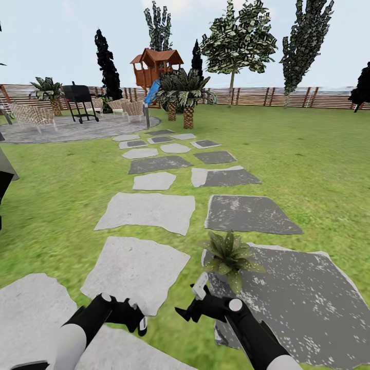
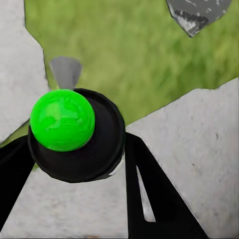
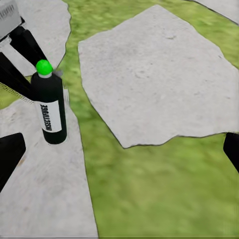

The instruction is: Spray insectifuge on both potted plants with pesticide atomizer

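Spray bottle sits upright in our left claw, whose black fingers are clamped on its dark body below the green top; the pale label faces the right wrist camera. So the pick-up looks done. Our right claw hangs empty beside it, its fingers spread wide. Just ahead of that claw one potted plant grows at the edge of a dark stepping stone; we see no spray on it, so we judge both plants still need covering. Our right claw stands between bottle and plant. Farther out, paler stones cross the lawn towards the patio, palms and fence.
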{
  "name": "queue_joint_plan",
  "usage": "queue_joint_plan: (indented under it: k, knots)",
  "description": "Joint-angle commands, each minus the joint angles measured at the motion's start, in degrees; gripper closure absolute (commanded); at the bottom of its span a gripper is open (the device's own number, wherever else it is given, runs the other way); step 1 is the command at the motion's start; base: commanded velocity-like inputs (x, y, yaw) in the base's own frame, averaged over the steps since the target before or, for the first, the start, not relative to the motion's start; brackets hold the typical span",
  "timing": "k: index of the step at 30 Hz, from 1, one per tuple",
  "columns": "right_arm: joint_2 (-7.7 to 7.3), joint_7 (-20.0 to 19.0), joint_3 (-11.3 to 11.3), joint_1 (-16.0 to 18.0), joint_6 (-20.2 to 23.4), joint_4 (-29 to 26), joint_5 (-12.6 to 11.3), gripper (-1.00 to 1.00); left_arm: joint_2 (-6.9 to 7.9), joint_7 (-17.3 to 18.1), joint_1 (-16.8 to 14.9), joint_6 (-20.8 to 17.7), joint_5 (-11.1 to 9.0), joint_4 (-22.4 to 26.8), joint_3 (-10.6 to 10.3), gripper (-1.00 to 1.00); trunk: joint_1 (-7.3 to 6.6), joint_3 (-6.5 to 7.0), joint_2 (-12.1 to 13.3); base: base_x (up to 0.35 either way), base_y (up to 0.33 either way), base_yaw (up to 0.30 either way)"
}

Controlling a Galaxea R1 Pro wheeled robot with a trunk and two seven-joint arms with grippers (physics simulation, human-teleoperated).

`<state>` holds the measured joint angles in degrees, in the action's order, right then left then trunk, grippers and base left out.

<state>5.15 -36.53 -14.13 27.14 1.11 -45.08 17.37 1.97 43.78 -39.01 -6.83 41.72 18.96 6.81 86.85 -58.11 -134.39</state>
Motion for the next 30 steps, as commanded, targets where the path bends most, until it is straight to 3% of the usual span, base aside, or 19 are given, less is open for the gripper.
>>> queue_joint_plan:
  k: [1,4,7,8,12,14,17,18,22,30]
  knots:
    - [-0.04,-0.2,0.1,0.0,0.1,0.1,0.4,-1.0,0.28,0.8,0.0,-0.3,0.4,0.1,0.5,1.0,-0.01,-0.05,0.0,0.0,0.0,0.0]
    - [-0.16,-0.3,0.2,0.0,0.2,1.0,0.6,-1.0,1.26,1.7,-0.4,0.7,1.5,0.5,0.6,1.0,-0.01,-0.05,0.0,0.0,0.0,0.0]
    - [-0.22,-1.2,0.2,0.1,0.4,1.2,1.6,-1.0,1.33,2.6,-0.8,1.7,2.5,0.8,0.7,1.0,-0.01,-0.05,0.0,0.0,0.0,0.0]
    - [-0.22,-2.8,0.2,0.1,0.4,1.2,4.6,-1.0,1.22,8.4,-0.8,5.5,11.9,0.9,0.7,1.0,-0.01,-0.05,0.0,0.0,0.0,0.0]
    - [0.02,-6.1,0.2,0.8,0.7,1.1,10.6,-1.0,0.6,9.1,-0.9,5.7,15.8,1.1,0.7,1.0,-0.01,-0.05,0.0,0.0,0.0,0.0]
    - [0.16,-8.5,0.2,2.1,0.9,1.2,11.7,-1.0,0.22,9.2,-0.9,5.8,17.7,1.1,0.7,1.0,-0.01,-0.05,0.0,0.0,0.0,0.0]
    - [0.2,-11.4,0.3,3.3,1.0,1.2,12.0,-1.0,-0.04,9.4,-0.9,5.8,18.6,1.1,0.3,1.0,-0.01,-0.05,0.0,0.0,0.0,0.0]
    - [0.21,-12.0,0.3,3.7,1.0,1.1,12.0,1.0,-0.12,9.7,-0.9,5.8,18.8,1.1,-0.4,1.0,-0.01,-0.05,0.0,0.0,0.0,0.0]
    - [0.21,-12.6,0.3,4.5,1.1,1.1,12.1,1.0,-0.95,10.9,-1.0,5.7,18.9,2.7,-3.3,1.0,-0.01,-0.05,0.0,0.0,0.0,0.0]
    - [0.21,-12.7,0.2,4.7,1.1,1.1,12.0,1.0,-4.84,11.1,-1.0,5.7,18.9,4.0,-3.9,1.0,-0.01,-0.05,0.0,0.0,0.0,0.0]
